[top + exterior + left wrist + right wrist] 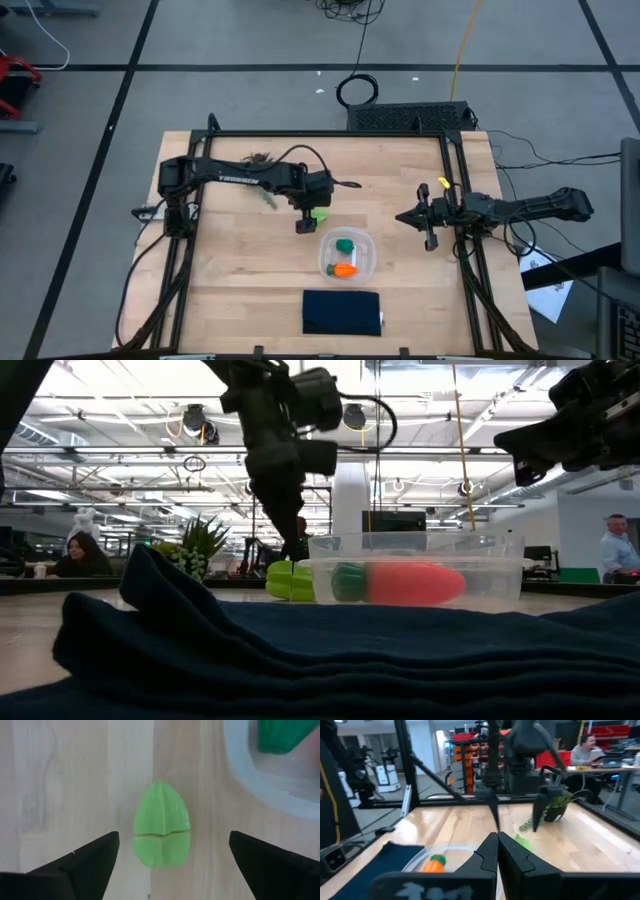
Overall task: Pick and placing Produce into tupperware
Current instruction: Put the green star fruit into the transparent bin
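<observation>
The light lime-green piece (161,825) lies flat on the wooden table, just beyond the tupperware's far-left corner; it also shows in the high view (320,213). My left gripper (174,840) is open right above it, one finger on each side, touching nothing. The clear tupperware (366,262) stands on the table and holds the dark green lump (345,245) and the orange carrot (344,269). My right gripper (405,218) is shut and empty, held above the table to the tupperware's right.
A dark navy folded cloth (342,312) lies at the table's near edge, in front of the tupperware. A leafy plant sprig (262,158) lies at the far left, under the left arm. Bare wood lies between the tupperware and the right gripper.
</observation>
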